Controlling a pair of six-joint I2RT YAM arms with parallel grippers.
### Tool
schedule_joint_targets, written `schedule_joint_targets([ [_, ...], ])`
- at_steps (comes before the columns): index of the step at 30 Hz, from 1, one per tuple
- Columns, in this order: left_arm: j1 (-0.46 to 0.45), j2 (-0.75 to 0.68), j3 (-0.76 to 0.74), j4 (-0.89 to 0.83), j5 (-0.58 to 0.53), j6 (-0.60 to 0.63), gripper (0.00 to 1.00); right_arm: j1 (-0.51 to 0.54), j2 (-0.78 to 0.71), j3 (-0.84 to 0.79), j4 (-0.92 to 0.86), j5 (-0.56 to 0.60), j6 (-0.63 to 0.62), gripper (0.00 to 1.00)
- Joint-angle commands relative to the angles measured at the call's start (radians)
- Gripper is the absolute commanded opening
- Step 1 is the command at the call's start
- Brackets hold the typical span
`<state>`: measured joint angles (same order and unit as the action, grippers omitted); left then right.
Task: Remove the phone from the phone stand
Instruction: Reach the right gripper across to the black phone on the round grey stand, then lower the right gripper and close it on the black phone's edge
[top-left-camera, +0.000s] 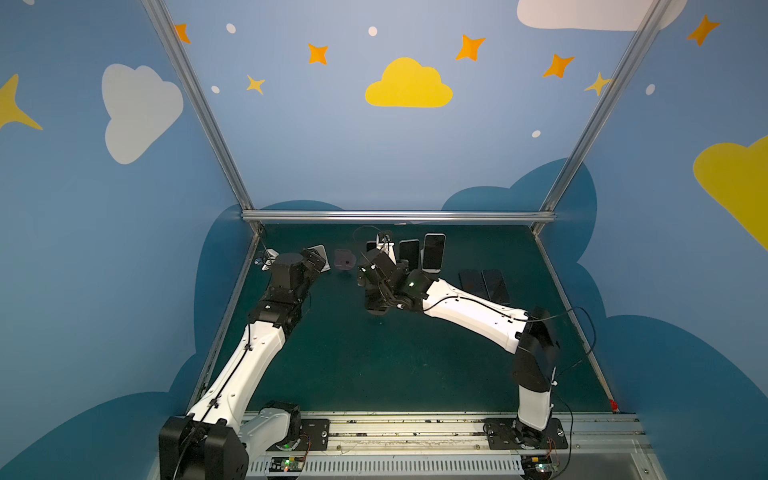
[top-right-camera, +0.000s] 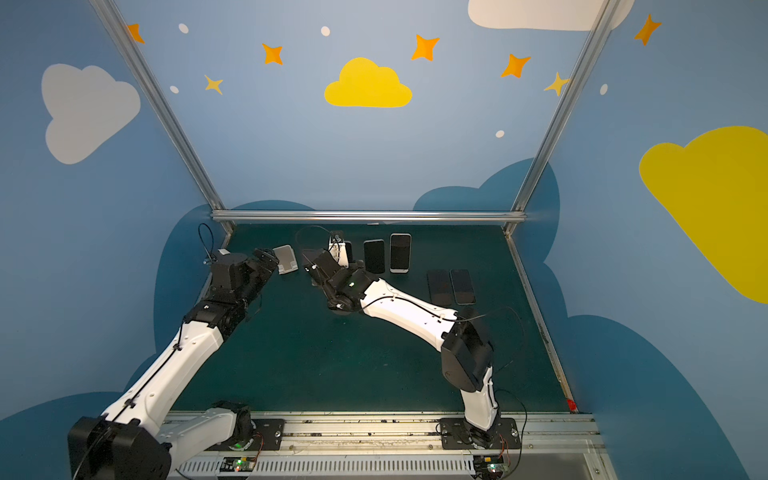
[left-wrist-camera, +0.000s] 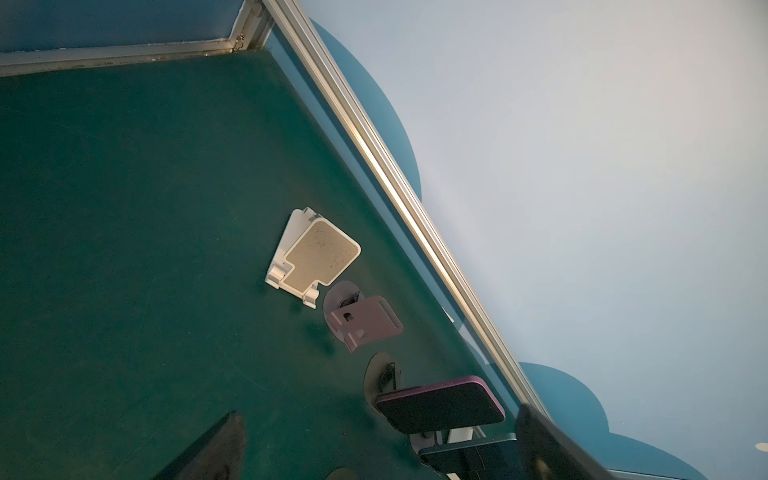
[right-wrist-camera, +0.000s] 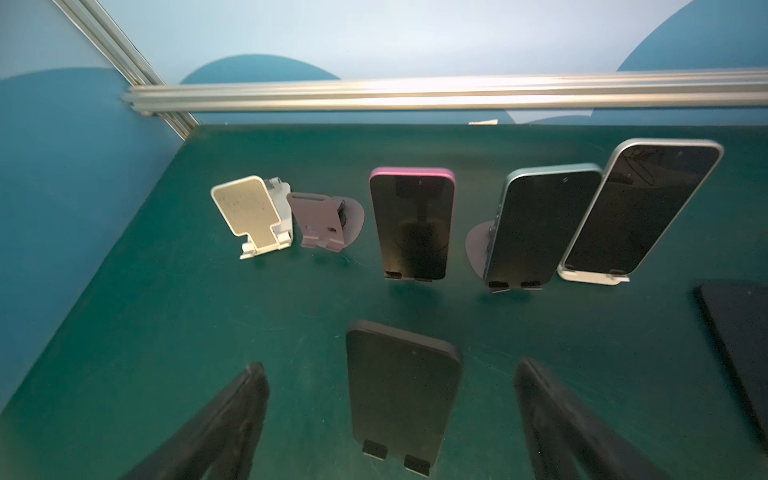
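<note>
Judging from the row at twelve o'clock on the dark green table (top-left-camera: 374, 353), the job is partly done. At ten o'clock the left gripper (top-left-camera: 316, 258), jaws spread wide and empty, hangs beside a bare white plastic stand with a beige pad (right-wrist-camera: 249, 216); next is a bare mauve plastic stand (right-wrist-camera: 318, 224). Then a pink-edged black phone (right-wrist-camera: 411, 224), a dark teal-edged phone (right-wrist-camera: 536, 226) and a silver-edged phone (right-wrist-camera: 640, 208) sit upright on stands, not yet lifted. The right gripper (right-wrist-camera: 390, 365), jaws likewise apart and gripping nothing, faces a matte black slab (right-wrist-camera: 403, 399) on two lips; phone or bare stand, I cannot tell. At two o'clock two dark phones (top-left-camera: 473, 283) lie flat. No brand or writing is legible.
</note>
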<state>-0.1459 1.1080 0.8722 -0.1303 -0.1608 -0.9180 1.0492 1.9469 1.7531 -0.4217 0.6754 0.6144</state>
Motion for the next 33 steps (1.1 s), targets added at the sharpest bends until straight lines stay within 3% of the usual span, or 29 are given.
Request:
schedule_joint_targets([
  [1,0.003,-0.001,0.008,0.015,0.014,-0.004,1.0,0.005,0.064,0.085,-0.056,0.063,0.057,0.93],
  [6,0.003,-0.008,0.008,0.013,0.015,-0.003,1.0,0.002,0.137,0.177,-0.13,0.064,0.092,0.93],
  [33,0.024,0.033,0.021,0.024,0.106,-0.022,1.0,-0.036,0.159,0.092,-0.069,-0.023,0.137,0.93],
])
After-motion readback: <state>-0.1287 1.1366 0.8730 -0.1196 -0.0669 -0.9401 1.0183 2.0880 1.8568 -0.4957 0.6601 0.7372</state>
